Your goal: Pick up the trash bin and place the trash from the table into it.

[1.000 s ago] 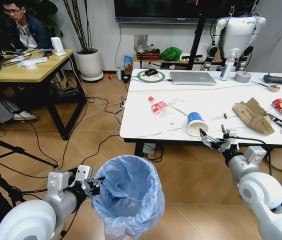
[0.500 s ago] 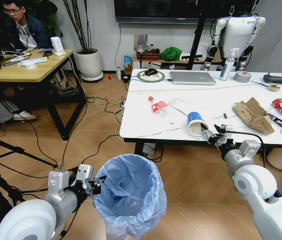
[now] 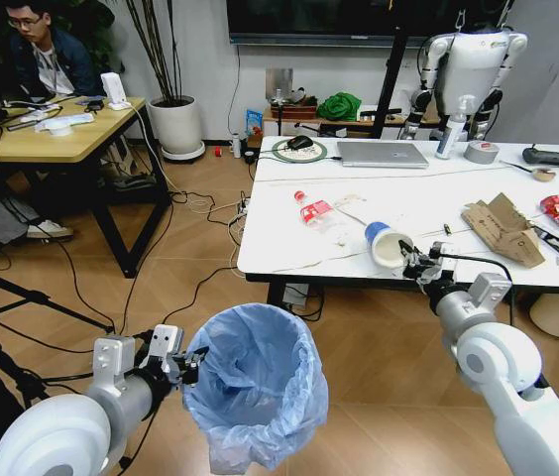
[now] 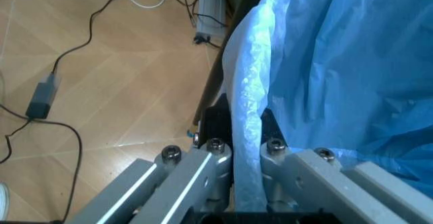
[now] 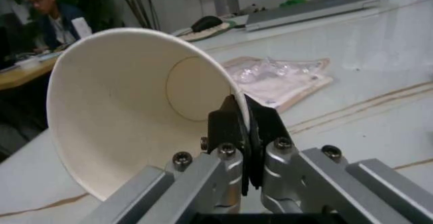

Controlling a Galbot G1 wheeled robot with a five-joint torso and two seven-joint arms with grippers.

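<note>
Cup (image 3: pixel 387 245) now tipped, right end effector (image 3: pixel 415 260) clamping rim; left end effector (image 3: pixel 182 369) clamps trash bin (image 3: pixel 256 382).

The right gripper (image 5: pixel 248 113) pinches the rim of a white-lined paper cup (image 5: pixel 129 107), tipped on its side with its mouth open, above the white marble-look table (image 5: pixel 365 82); a crushed clear plastic bottle (image 5: pixel 277 79) lies beyond.
</note>
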